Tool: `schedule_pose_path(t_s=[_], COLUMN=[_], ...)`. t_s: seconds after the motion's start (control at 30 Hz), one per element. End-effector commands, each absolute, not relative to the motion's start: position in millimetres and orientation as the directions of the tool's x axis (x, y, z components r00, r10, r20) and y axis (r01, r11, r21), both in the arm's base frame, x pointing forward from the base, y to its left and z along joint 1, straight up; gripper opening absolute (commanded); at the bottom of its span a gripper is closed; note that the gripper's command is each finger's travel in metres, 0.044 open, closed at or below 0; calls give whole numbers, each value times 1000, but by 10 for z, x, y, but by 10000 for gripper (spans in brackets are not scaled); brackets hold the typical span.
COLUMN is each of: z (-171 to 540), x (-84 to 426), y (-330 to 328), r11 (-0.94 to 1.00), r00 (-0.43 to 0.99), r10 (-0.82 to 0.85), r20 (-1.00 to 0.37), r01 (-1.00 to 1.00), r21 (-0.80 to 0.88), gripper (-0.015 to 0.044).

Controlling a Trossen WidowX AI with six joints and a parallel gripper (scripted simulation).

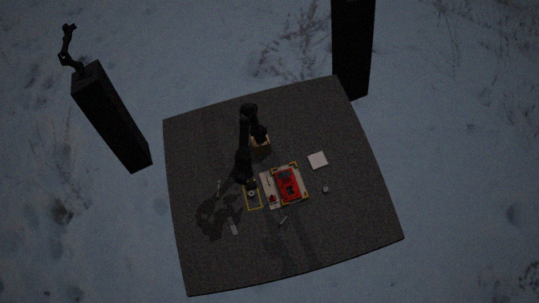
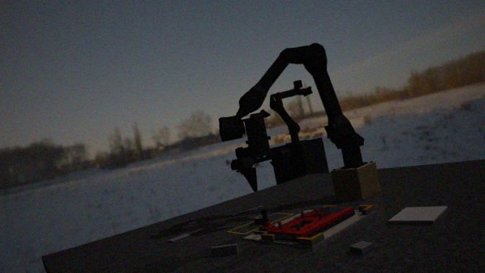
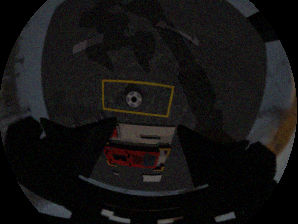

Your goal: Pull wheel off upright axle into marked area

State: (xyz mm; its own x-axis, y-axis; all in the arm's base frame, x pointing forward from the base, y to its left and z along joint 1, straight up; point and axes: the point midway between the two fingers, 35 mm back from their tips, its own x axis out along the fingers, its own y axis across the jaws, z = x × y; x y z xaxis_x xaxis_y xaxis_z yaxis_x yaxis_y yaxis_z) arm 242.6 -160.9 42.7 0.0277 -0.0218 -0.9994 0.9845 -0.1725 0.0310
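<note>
The grey and white wheel (image 1: 251, 193) (image 2: 258, 219) (image 3: 133, 99) appears to lie flat within the yellow outline of the marked area (image 1: 261, 200) (image 3: 138, 82), all of it inside the lines. The dark upright axle (image 2: 264, 215) stands bare on a small red base (image 1: 272, 198) at one end of the pale board. My gripper (image 1: 251, 184) (image 3: 147, 124) is open wide and empty, pointing down above the table. Its fingertips are clear of the wheel and well above it. One finger blends into the dark background in the exterior view.
The pale board (image 1: 265, 179) with the red plate (image 1: 288, 182) (image 2: 310, 222) (image 3: 132, 157) lies beside the marked area. A white square tile (image 1: 318, 160) (image 2: 417, 214), a small grey block (image 1: 326, 189) (image 2: 361, 247) and several pale bars lie around. A second arm (image 1: 66, 48) stands on a distant pillar.
</note>
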Motion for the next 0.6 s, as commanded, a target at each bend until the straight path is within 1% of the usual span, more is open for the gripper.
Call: schedule_pose_path(t_s=[0.0,0.13,0.57], z=[536,615,619], x=[2215,2028,2019], y=[-1469,-1345,-1339], r11=[-168,-167,-167], r00=[23,20,20], r10=[-16,-13,-13], r20=[-1000,-1000,-1000], r01=[985,986,986], r21=[25,22,22], gripper=[440,440,440])
